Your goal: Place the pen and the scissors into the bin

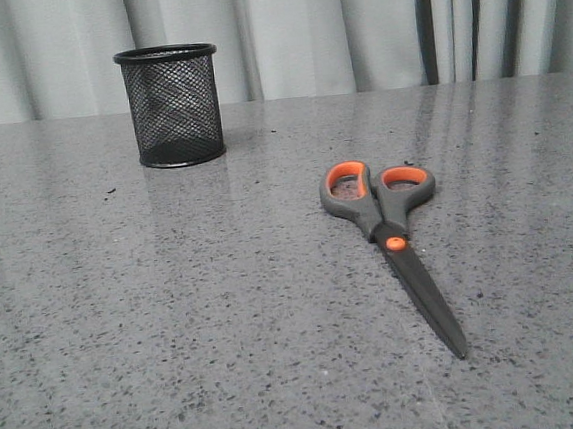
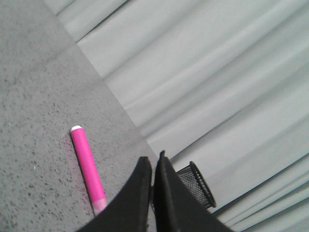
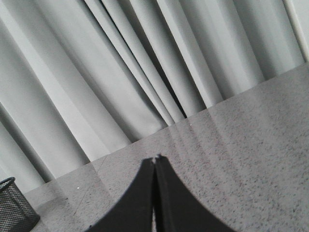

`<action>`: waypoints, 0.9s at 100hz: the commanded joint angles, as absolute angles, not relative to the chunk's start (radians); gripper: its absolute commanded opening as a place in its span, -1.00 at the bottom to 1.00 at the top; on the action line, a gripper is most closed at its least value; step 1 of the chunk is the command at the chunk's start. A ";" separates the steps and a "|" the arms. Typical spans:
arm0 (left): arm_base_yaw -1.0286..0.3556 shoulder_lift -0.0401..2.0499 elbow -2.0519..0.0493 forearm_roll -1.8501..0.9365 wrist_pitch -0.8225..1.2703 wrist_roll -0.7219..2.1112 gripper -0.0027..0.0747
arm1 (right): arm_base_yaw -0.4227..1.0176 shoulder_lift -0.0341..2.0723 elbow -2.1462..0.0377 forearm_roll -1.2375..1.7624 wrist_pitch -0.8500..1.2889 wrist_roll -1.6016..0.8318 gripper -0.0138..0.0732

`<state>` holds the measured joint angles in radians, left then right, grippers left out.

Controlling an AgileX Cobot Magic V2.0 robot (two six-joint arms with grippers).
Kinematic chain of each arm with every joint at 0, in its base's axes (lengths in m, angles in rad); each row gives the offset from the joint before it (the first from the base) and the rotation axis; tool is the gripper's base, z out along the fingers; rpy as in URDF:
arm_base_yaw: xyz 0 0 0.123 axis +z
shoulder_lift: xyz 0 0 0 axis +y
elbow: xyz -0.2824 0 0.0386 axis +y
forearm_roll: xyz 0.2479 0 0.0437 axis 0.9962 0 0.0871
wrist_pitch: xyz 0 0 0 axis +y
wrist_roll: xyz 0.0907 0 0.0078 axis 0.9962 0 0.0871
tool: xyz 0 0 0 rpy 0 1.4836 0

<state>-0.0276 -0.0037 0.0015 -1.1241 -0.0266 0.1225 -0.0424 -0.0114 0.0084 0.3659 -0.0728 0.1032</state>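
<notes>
The scissors point(image 1: 394, 235) lie flat on the grey table, right of centre in the front view, handles away from me and blades toward the front. The black mesh bin point(image 1: 171, 105) stands upright at the back left and also shows in the left wrist view point(image 2: 198, 183) and the right wrist view point(image 3: 12, 205). The magenta pen point(image 2: 88, 166) lies flat on the table in the left wrist view only, beside my left gripper point(image 2: 153, 162), which is shut and empty. My right gripper point(image 3: 155, 159) is shut and empty above bare table. Neither gripper shows in the front view.
Grey pleated curtains point(image 1: 351, 28) hang behind the table's back edge. The speckled grey tabletop point(image 1: 175, 315) spreads between the bin and the scissors.
</notes>
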 commanded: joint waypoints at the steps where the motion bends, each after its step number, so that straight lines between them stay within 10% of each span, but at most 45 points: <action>1: -0.029 -0.034 0.002 -1.221 0.000 0.125 -0.93 | -0.044 -0.015 -0.058 0.370 -0.056 0.119 -0.81; 30: -0.029 0.164 -0.274 -0.970 0.250 0.233 0.05 | -0.043 0.211 -0.341 0.326 0.279 0.105 0.41; 90: -0.025 1.128 -0.947 -0.182 0.632 -0.334 -0.15 | 0.017 0.372 -0.470 0.343 0.388 0.079 0.43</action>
